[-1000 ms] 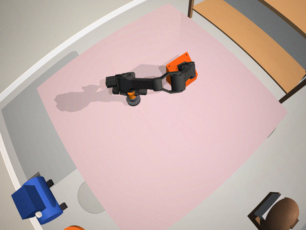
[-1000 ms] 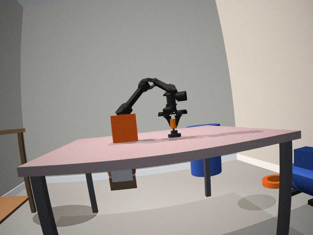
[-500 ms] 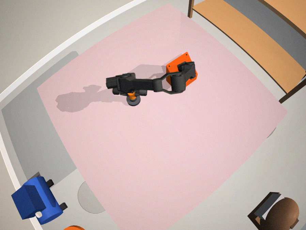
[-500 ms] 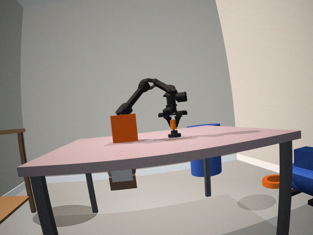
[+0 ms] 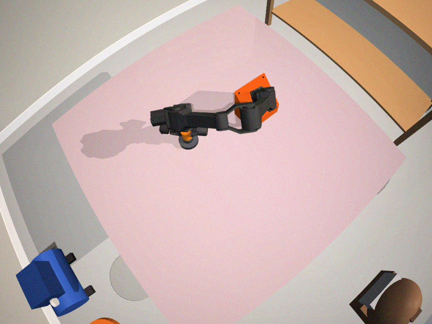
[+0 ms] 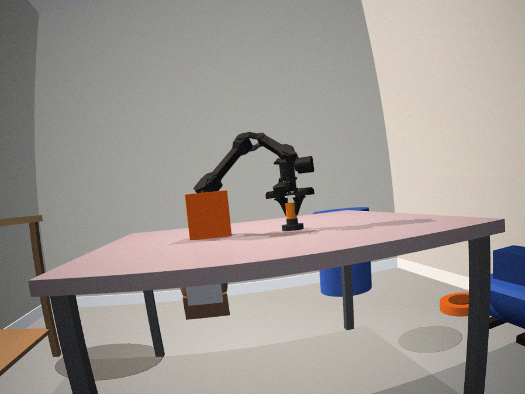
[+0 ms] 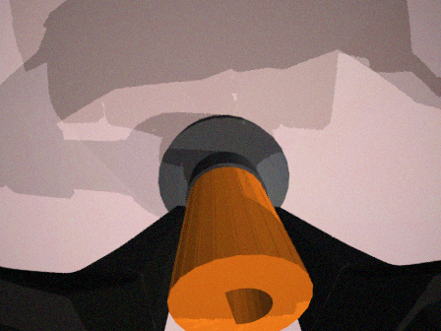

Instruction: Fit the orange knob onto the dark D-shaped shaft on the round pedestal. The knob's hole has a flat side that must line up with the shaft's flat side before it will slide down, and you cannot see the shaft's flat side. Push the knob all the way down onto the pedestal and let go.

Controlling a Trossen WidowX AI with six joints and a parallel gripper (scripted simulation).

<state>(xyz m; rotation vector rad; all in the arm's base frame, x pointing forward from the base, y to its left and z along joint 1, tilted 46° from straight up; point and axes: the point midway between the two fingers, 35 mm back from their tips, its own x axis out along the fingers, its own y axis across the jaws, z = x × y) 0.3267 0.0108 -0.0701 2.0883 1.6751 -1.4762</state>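
Observation:
My gripper (image 5: 186, 133) (image 6: 290, 209) (image 7: 228, 215) is shut on the orange knob (image 5: 187, 135) (image 6: 290, 211) (image 7: 236, 254) and holds it upright, pointing straight down. The knob sits directly over the dark round pedestal (image 5: 191, 143) (image 6: 293, 227) (image 7: 176, 165) on the pink table. In the side view no gap shows between the knob's lower end and the pedestal. The shaft is almost wholly hidden by the knob. In the wrist view the D-shaped hole (image 7: 250, 305) shows in the knob's top face, with its flat side towards the left.
The arm's orange base block (image 5: 248, 91) (image 6: 207, 214) stands on the pink table top (image 5: 209, 209) (image 6: 381, 237), to the right of the pedestal in the overhead view. A wooden bench (image 5: 349, 52) and blue furniture (image 5: 48, 282) stand on the floor around the table.

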